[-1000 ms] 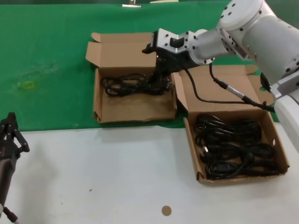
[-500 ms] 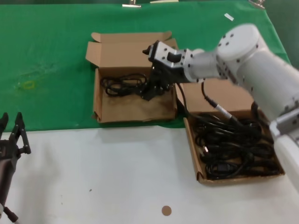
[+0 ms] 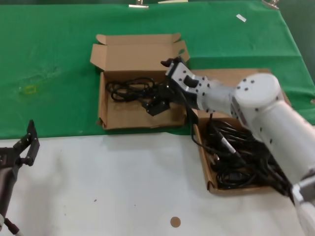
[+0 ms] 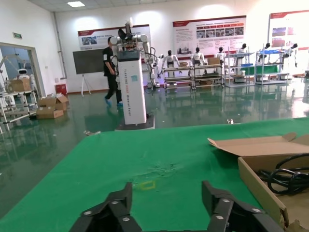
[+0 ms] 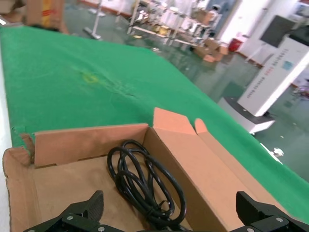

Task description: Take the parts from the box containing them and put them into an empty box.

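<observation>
The box with the ragged front edge (image 3: 102,101) lies on the green cloth at the left and holds one black cable bundle (image 3: 129,91). My right gripper (image 3: 155,104) is open and low inside this box, at the bundle's right end. In the right wrist view the bundle (image 5: 145,186) lies on the box floor between the spread fingers of the right gripper (image 5: 169,217). The neat-walled box (image 3: 203,164) at the right holds several cable bundles (image 3: 229,169), partly hidden by my right arm. My left gripper (image 3: 27,147) is open and empty at the near left; it also shows in the left wrist view (image 4: 169,205).
Both lids stand open at the back. A small brown disc (image 3: 174,221) lies on the white table near the front. Green cloth (image 3: 49,59) covers the far half of the table. The left box's side wall (image 4: 258,186) shows in the left wrist view.
My right gripper has moved from the back of the left box down toward its front, and the arm has swung lower over the right box. My left gripper has shifted slightly right.
</observation>
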### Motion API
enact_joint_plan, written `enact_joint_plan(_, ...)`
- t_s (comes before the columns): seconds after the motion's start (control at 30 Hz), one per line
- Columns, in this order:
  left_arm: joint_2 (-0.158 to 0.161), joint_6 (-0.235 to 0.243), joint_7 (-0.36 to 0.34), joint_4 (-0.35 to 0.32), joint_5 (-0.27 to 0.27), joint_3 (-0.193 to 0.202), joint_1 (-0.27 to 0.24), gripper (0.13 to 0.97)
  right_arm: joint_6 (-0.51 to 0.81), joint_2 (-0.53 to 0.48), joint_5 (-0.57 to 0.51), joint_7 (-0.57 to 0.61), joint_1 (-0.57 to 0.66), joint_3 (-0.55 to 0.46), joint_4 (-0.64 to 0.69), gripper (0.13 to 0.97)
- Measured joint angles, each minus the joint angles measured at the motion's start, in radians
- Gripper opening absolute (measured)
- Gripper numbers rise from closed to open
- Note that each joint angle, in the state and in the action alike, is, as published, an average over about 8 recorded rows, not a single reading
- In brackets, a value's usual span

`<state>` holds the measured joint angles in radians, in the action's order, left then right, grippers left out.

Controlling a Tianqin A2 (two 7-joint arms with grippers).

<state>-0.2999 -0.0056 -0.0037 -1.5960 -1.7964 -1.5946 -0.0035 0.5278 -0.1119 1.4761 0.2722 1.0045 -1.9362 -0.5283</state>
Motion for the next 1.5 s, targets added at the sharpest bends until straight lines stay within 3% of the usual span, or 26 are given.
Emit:
enact_joint_plan(0.07,0.0,0.0,0.0,0.0,0.0,0.0,0.0,0.439,-0.021,-0.008,0.013,-0.011,-0.04,0.013,-0.043,0.948)
enact_joint_plan(0.33,0.0,0.001,0.001,-0.001,-0.001,-0.001,0.001,0.665,-0.104,-0.037,0.064,-0.054,-0.198,0.066,-0.211,0.966)
enact_joint_plan(0.47,0.0,0.002,0.001,-0.001,-0.001,-0.001,0.001,0.665,-0.145,-0.052,0.089,-0.075,-0.278,0.093,-0.295,0.966)
enact_joint_plan(0.73,0.0,0.002,0.002,-0.002,-0.002,-0.002,0.002,0.837,-0.229,-0.082,0.14,-0.118,-0.436,0.146,-0.465,0.966)
enact_joint_plan(1.03,0.0,0.003,0.002,-0.002,-0.002,-0.003,0.002,0.937,-0.323,-0.115,0.198,-0.166,-0.615,0.206,-0.656,0.966)
enact_joint_plan(1.5,0.0,0.005,0.003,-0.003,-0.003,-0.005,0.003,0.952,-0.467,-0.167,0.287,-0.241,-0.89,0.298,-0.949,0.966)
